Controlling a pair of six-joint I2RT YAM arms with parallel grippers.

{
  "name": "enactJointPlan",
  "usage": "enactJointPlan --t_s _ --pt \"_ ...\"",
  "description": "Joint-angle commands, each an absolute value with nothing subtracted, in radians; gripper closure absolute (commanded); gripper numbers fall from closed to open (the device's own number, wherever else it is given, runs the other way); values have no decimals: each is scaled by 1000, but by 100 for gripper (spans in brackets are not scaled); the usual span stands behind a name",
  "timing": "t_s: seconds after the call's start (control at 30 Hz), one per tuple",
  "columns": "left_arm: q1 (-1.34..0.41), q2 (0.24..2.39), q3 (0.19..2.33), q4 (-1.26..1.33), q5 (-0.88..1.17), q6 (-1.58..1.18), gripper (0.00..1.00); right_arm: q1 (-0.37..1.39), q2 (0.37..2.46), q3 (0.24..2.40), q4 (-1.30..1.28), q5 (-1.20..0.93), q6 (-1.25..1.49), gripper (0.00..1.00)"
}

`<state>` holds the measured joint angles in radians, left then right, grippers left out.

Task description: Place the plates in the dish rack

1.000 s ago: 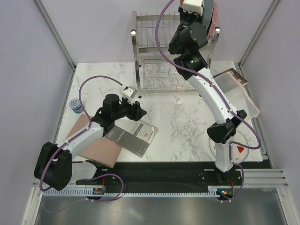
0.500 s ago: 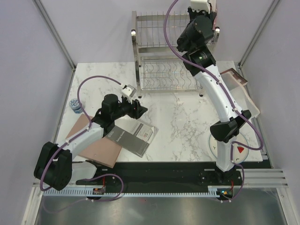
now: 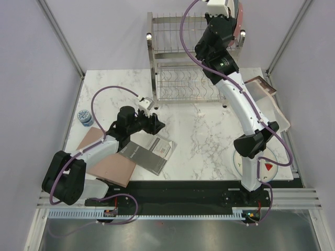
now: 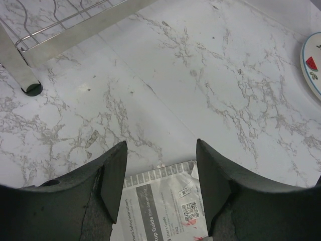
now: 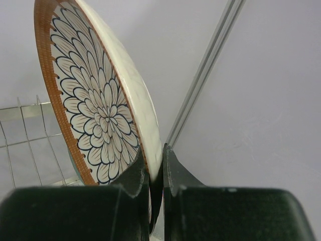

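Observation:
My right gripper (image 5: 156, 170) is shut on the rim of the brown-rimmed petal plate (image 5: 95, 115) and holds it on edge, high over the right end of the dish rack (image 3: 172, 78). In the top view the gripper (image 3: 224, 11) sits at the rack's upper tier, with a pink plate edge (image 3: 240, 23) just to its right. Rack wires (image 5: 25, 130) show behind the plate. The strawberry plate (image 3: 238, 163) lies flat near the right arm's base, and its rim shows in the left wrist view (image 4: 313, 65). My left gripper (image 3: 157, 125) is open and empty, its jaws (image 4: 160, 165) over the booklet's edge.
A dark grey booklet (image 3: 149, 151) lies on a brown board (image 3: 107, 159) at front left. A small blue-and-white jar (image 3: 84, 117) stands at the left edge. A clear tray (image 3: 269, 104) sits at the right. The rack's foot (image 4: 32, 88) is ahead of the left gripper.
My right gripper has carried the petal plate slightly forward and down over the rack's upper tier. The left gripper has barely shifted.

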<state>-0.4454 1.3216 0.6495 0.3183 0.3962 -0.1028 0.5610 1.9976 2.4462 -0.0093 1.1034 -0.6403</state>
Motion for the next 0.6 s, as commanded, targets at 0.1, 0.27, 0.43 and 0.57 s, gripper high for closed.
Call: enactJointPlan --t_s 0.1,0.27,0.43,0.57 --pt "-448 1345 664 380 388 -80 36 563 1990 2467 52 1058 -569 100" --pt "-448 1350 663 380 383 -78 36 560 2019 2473 54 1057 -574 100" --pt "-446 1353 660 380 377 -78 36 549 2052 2490 55 1065 -572 100" --pt "-446 1355 660 377 370 -75 36 537 2066 2493 57 1065 -563 100"
